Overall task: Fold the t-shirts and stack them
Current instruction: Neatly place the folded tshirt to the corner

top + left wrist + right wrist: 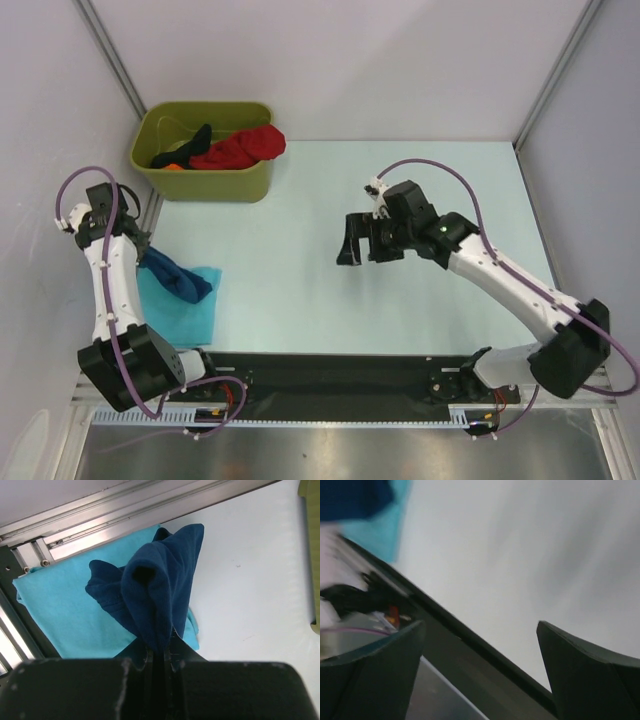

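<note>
A folded light turquoise t-shirt (185, 310) lies at the table's left front; it also shows in the left wrist view (65, 615). My left gripper (143, 255) is shut on a bunched navy blue t-shirt (180, 277), which hangs from the jaws over the turquoise one (160, 590). A red t-shirt (240, 148) and a black one (190, 140) lie in the olive-green bin (210, 180) at the back left. My right gripper (352, 243) is open and empty above the middle of the table, its fingers (580, 665) wide apart.
A black rail (330, 375) runs along the table's front edge. White walls and metal posts close in the left, back and right. The right wrist view is blurred; it shows the navy (350, 497) and turquoise (382, 530) cloth far off.
</note>
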`<state>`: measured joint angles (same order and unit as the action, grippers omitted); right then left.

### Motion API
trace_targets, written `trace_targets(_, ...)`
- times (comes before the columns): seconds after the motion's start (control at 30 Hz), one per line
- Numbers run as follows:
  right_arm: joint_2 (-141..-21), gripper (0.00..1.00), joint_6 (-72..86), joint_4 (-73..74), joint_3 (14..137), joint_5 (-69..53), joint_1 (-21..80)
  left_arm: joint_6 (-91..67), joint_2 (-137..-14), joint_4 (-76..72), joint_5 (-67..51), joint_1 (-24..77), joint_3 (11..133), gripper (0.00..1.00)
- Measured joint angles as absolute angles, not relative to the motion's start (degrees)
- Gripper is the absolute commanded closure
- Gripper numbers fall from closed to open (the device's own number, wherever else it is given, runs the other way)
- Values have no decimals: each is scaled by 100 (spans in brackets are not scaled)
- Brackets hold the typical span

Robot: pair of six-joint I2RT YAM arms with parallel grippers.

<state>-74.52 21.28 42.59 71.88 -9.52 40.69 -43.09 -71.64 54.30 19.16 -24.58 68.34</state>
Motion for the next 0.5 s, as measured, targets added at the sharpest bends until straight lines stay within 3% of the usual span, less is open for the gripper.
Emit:
trace_targets(0.1,-8027,0,3052,3046,6716,-2174,3697,-4307,-7144,5402,1883,-2458,6814,100)
trace_targets(0.13,-8346,6,3312,2663,6622,-2375,3691,-4305,-7140,5398,1874,-2458,6807,100)
trace_targets(0.17,-8700,13,3538,2359,6615,-2488,3769,-4305,-7135,5384,1863,-2458,6796,100)
trace_targets(0.2,-9043,35,3767,2064,6683,-2576,3911,-4305,-7131,5382,1863,-2458,6790,100)
trace_targets(0.23,-9312,40,3955,1820,6772,-2657,4049,-4305,-7129,5380,1863,-2458,6785,100)
trace_targets(0.3,-10022,44,4672,1319,7177,-2864,4421,-4305,-7111,5369,1868,-2458,6770,100)
trace_targets(0.5,-11629,39,6849,-110,8248,-3094,5236,-4303,-6963,5301,1925,-2458,6593,100)
